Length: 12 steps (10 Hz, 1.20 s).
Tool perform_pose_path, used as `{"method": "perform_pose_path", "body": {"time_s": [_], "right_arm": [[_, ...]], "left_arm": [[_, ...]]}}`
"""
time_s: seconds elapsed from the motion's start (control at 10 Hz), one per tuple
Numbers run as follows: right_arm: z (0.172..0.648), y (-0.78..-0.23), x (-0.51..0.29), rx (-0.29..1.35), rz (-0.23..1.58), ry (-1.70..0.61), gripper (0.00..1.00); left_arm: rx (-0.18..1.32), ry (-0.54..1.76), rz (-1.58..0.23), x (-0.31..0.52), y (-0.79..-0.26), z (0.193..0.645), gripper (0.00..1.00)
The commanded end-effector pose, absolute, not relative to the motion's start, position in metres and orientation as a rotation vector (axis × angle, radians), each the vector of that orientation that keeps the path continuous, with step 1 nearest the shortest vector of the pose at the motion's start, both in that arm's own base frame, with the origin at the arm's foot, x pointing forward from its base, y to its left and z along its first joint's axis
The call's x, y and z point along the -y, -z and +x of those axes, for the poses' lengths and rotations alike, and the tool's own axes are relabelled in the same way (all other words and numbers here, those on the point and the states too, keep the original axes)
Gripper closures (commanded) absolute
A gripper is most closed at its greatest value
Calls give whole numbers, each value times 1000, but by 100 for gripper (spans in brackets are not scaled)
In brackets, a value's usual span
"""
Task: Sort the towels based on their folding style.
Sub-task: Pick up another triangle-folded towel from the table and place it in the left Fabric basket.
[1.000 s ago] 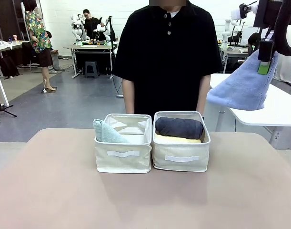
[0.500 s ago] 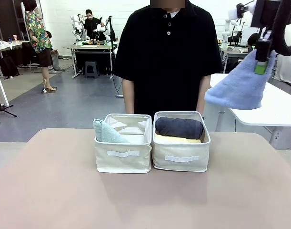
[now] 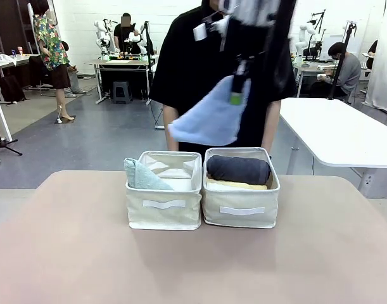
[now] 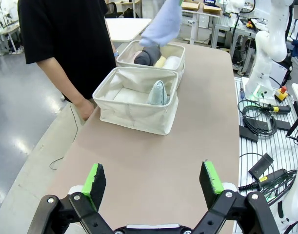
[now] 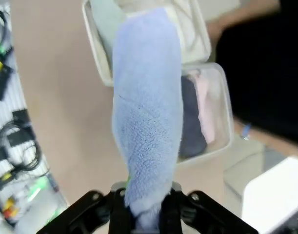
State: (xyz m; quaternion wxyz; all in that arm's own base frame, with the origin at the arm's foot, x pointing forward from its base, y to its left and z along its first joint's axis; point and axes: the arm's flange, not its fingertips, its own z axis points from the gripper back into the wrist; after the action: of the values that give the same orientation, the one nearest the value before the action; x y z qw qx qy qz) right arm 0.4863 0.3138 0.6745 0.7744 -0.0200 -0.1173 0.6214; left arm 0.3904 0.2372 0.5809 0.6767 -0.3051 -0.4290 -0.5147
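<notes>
My right gripper (image 3: 237, 88) hangs motion-blurred above the two cream bins, shut on a light blue towel (image 3: 209, 120) that droops toward the left bin (image 3: 163, 212). In the right wrist view the light blue towel (image 5: 146, 112) runs up from my right gripper (image 5: 144, 201), over both bins. A pale teal cone towel (image 3: 139, 176) leans in the left bin. The right bin (image 3: 241, 215) holds a dark grey roll (image 3: 237, 169) on a yellow roll (image 3: 234, 185); a pink roll (image 5: 205, 112) lies beside the dark grey roll (image 5: 190, 122). My left gripper (image 4: 152, 178) is open over bare table.
A person in a black shirt (image 3: 222, 69) stands right behind the bins, one hand (image 4: 85, 108) at the table edge. A white table (image 3: 336, 136) stands at the back right. Cables and gear (image 4: 266, 126) lie off the table's side.
My right arm has swung left with the light blue towel, from the far right of the picture to above the bins. Bins and left gripper are unmoved.
</notes>
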Motion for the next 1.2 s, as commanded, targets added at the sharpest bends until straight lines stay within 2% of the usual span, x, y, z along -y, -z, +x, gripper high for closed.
{"method": "perform_pose_path", "body": {"time_s": [0.0, 0.2, 0.4, 0.5, 0.6, 1.1], "right_arm": [[523, -660, -337, 296, -84, -1477, 84], [543, -645, -363, 311, -77, -1578, 84], [554, -640, -375, 255, -9, -1664, 84], [551, -643, -370, 229, -9, -1666, 84], [546, -620, -368, 285, -35, -1619, 84], [547, -620, -368, 265, -29, -1639, 84]], "left_arm": [[993, 1163, -685, -238, -582, 390, 0], [993, 1163, -685, -238, -582, 390, 0], [993, 1163, -685, -238, -582, 390, 0], [993, 1163, -685, -238, -582, 390, 0], [993, 1163, -685, -238, -582, 390, 0], [993, 1163, -685, -238, -582, 390, 0]]}}
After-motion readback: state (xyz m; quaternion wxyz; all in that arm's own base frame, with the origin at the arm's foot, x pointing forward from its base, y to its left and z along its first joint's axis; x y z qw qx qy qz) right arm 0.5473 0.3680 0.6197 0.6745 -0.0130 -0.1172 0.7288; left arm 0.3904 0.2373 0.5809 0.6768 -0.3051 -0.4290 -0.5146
